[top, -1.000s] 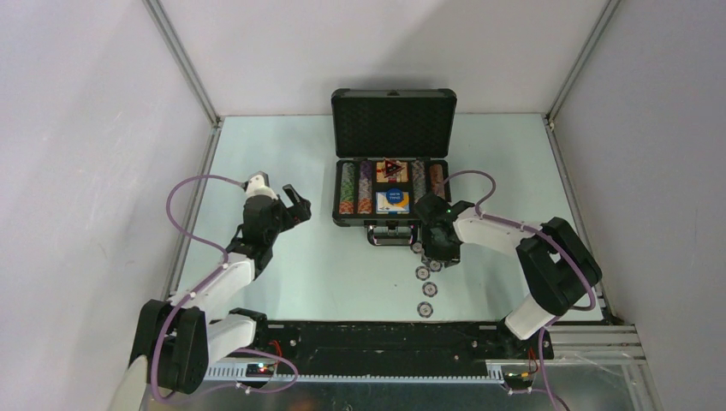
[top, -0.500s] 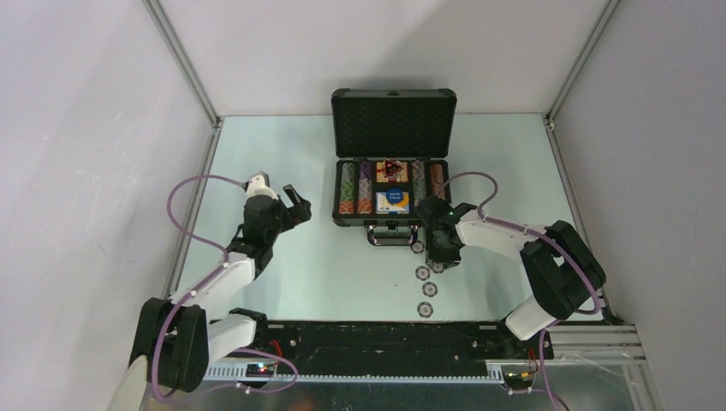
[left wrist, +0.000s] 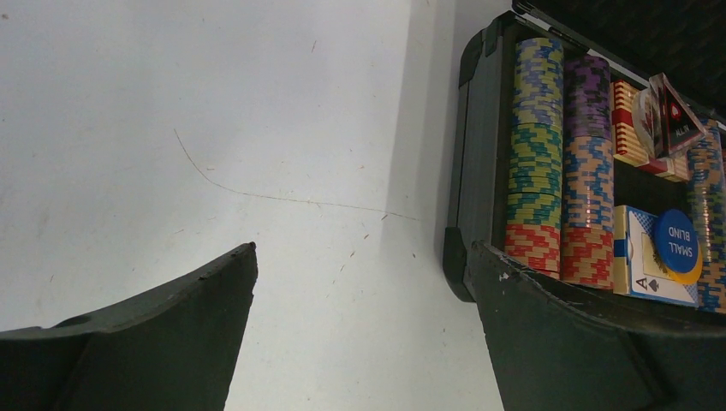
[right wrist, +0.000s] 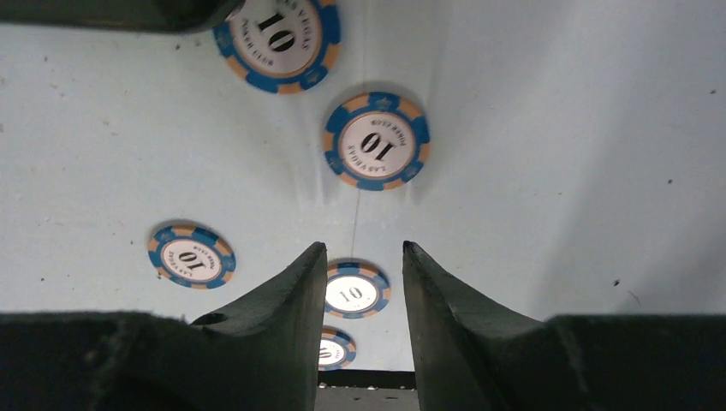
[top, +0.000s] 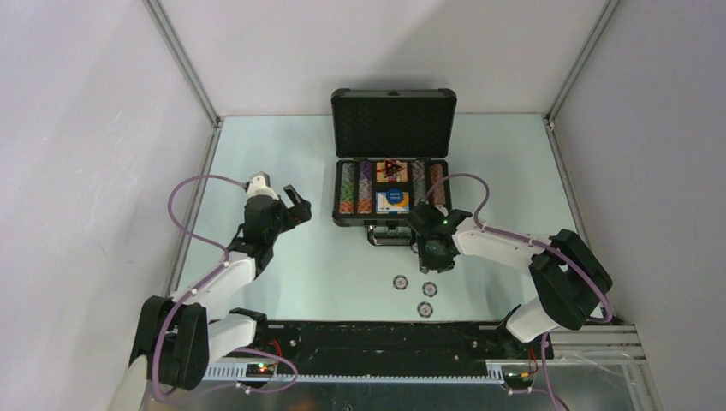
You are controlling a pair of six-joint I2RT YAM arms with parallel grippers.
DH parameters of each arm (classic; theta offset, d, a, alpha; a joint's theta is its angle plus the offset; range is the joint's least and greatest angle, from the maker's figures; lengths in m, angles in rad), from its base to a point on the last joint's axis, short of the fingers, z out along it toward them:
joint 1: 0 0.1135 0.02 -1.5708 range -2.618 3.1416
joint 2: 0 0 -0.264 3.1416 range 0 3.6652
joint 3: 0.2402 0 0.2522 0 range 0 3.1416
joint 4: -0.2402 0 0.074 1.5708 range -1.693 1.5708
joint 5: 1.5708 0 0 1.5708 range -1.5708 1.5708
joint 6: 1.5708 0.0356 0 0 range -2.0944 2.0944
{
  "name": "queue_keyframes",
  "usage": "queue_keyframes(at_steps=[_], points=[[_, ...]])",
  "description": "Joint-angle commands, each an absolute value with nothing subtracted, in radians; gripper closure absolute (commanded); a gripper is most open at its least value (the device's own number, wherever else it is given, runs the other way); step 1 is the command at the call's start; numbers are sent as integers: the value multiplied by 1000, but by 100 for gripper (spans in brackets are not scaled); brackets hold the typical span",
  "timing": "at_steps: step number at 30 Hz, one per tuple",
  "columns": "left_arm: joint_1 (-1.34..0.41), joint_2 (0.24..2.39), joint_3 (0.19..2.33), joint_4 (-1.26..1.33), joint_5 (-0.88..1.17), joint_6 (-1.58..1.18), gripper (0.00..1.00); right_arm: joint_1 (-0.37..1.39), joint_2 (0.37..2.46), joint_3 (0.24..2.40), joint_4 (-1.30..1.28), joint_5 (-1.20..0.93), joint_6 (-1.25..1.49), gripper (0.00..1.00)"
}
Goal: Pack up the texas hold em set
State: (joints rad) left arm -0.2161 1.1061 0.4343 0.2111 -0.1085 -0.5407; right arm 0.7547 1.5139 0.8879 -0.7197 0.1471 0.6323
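Poker chips [right wrist: 375, 141] | loose on table [right wrist: 556, 128], just ahead of right tool [right wrist: 360, 255] | jaws partly apart, empty | left tool [left wrist: 364, 257] wide apart

Pale mint counter [top: 282, 154], lightly scuffed; the left wrist view shows a thin curved scratch [left wrist: 257, 195] across it. Open dark briefcase [top: 394, 124] sits on it, upper centre of the overhead frame, lid upright. Loose poker chips [top: 427, 289] lie flat below the case: one further left [top: 399, 281], one lowest [top: 425, 309]. The right wrist view shows five blue-orange chips marked 10, all apart, the clearest at upper centre [right wrist: 377, 139].
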Motion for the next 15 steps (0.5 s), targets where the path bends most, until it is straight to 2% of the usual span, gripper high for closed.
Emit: queue_keyframes(at_steps=[1, 5, 8, 15], points=[[-224, 1109, 471, 253, -104, -522, 2, 785, 1525, 921, -710, 159, 667, 57], [-225, 1107, 470, 253, -104, -523, 2, 781, 1511, 928, -706, 192, 674, 50], [-224, 1108, 469, 254, -102, -524, 2, 754, 1519, 948, -711, 203, 669, 39], [-223, 1103, 468, 254, -104, -522, 2, 683, 1609, 981, -673, 183, 628, 36]])
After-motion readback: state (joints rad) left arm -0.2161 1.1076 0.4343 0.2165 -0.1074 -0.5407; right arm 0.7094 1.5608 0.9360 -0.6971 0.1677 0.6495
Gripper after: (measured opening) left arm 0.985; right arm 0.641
